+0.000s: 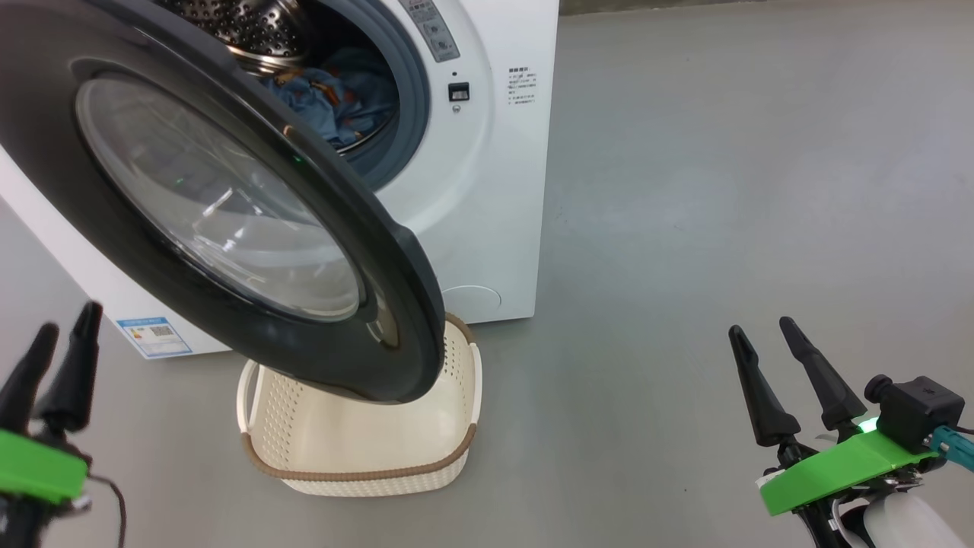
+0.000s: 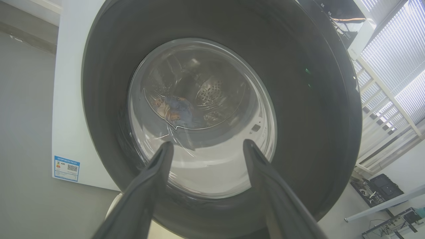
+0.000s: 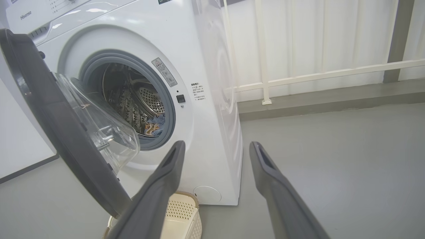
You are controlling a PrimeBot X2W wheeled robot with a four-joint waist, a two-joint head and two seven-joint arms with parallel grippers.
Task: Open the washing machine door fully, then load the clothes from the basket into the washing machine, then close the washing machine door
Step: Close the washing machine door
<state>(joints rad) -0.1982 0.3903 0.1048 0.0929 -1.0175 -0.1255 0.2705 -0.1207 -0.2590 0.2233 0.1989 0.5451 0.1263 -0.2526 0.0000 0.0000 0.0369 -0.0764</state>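
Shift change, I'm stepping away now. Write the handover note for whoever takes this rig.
Left gripper: open, empty, pointing at the outer face of the washing machine door; it does not seem to touch it.
Right gripper: open, empty, off to the right over the floor.
Things: the clothes lie in the drum of the washing machine. The basket sits on the floor in front, under the door's lower edge, and looks empty where it shows.
Done: door opened, clothes loaded.
Left: the door stands swung out, not shut; push it closed.
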